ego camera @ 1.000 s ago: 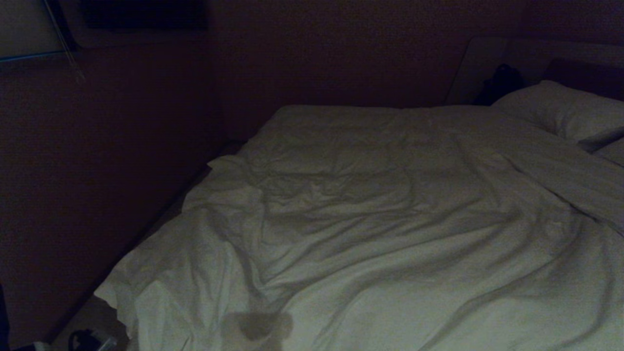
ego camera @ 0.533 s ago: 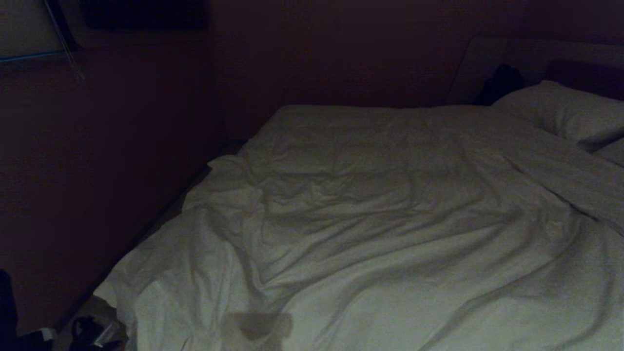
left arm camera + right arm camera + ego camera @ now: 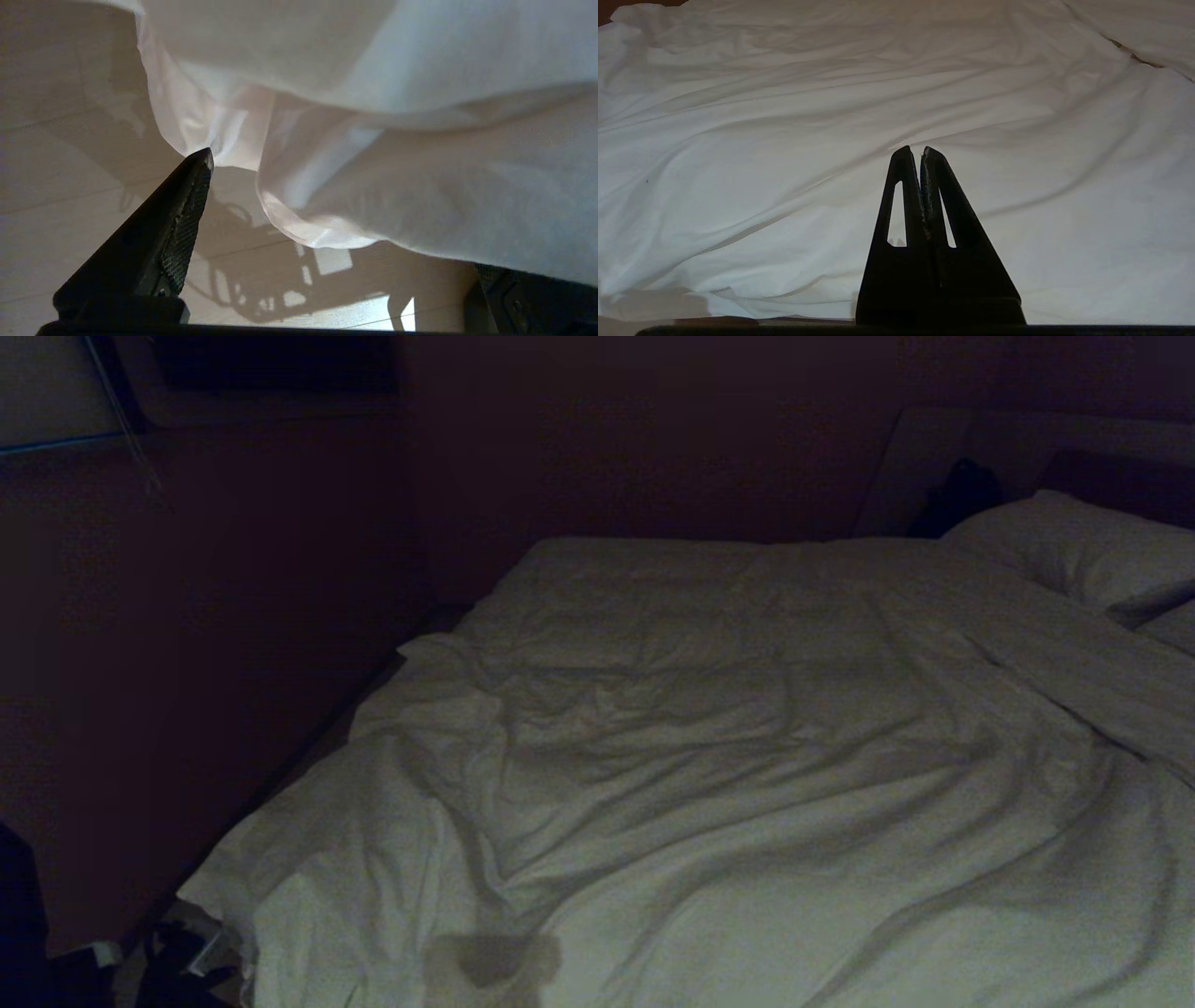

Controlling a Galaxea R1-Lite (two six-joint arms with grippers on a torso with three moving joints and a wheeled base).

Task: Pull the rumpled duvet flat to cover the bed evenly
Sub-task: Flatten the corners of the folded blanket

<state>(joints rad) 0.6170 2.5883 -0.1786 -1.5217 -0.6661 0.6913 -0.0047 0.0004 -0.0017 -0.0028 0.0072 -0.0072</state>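
Observation:
The white duvet point(image 3: 728, 775) lies wrinkled over the bed point(image 3: 1120, 476), with creases running toward its near left corner point(image 3: 233, 896). That corner hangs over the floor. In the left wrist view the duvet's hanging edge point(image 3: 308, 233) droops between the wide-open jaws of my left gripper point(image 3: 345, 210), and nothing is pinched. One fingertip point(image 3: 203, 161) is beside the cloth; the other is hidden behind it. In the head view my left gripper point(image 3: 182, 947) sits low by that corner. My right gripper point(image 3: 921, 150) hovers shut over the duvet point(image 3: 784, 140), holding nothing.
White pillows point(image 3: 1083, 546) lie at the bed's far right end, before the dark headboard. A dark wall point(image 3: 233, 616) runs close along the bed's left side, leaving a narrow strip of pale floor point(image 3: 70, 140). A dark object point(image 3: 966, 490) stands behind the pillows.
My left gripper has come further into the head view at the bottom left, closer to the duvet's near corner. The duvet itself lies as before.

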